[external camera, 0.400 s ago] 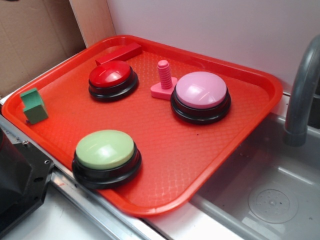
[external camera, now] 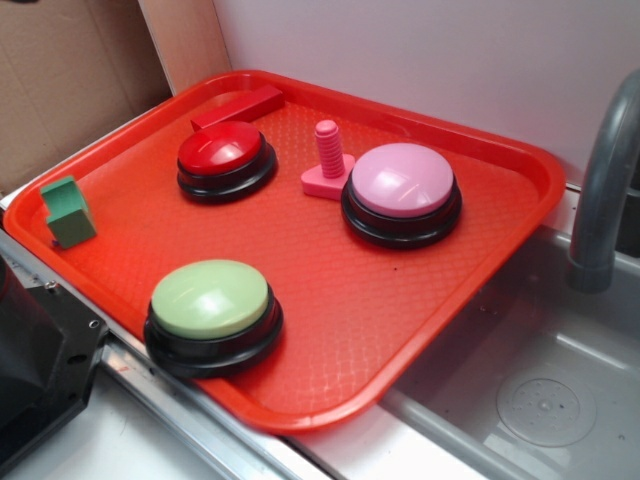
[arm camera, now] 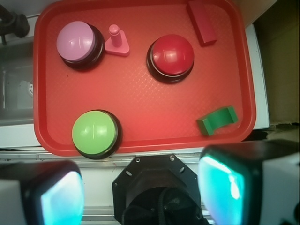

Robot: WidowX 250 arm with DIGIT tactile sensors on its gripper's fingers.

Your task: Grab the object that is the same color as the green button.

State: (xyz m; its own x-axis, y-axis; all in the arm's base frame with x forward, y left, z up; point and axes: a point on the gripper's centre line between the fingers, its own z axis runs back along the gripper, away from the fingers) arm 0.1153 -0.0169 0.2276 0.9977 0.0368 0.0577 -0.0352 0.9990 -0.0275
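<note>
In the wrist view the gripper [arm camera: 140, 187] fills the bottom of the frame, its two blurred fingers [arm camera: 222, 185] spread wide apart at the lower left and lower right, with nothing between them but the robot's black mount. It hangs high over the scene, well apart from everything on the tray.

Nearest in the exterior view, at the lower left of the red tray [external camera: 470, 290], sits the green button [external camera: 211, 299], a pale-green dome on a round black base. Farther left, close against the tray's left rim, stands the small green block [external camera: 69, 211]; in the wrist view it appears at the lower right of the tray, just inside the rim, with a curved notch in its top. It lies well apart from the green button, with bare tray between them.

Toward the middle, the red button [external camera: 224, 152] sits at upper left and the pink button [external camera: 402, 182] at right, with the pink bolt [external camera: 328, 160] upright just beside the pink button's left edge. Farthest back, the red bar [external camera: 238, 106] lies near the tray's rear rim, just behind the red button. A grey faucet [external camera: 605, 190] rises over the metal sink [external camera: 540, 400] at the right of the frame.
</note>
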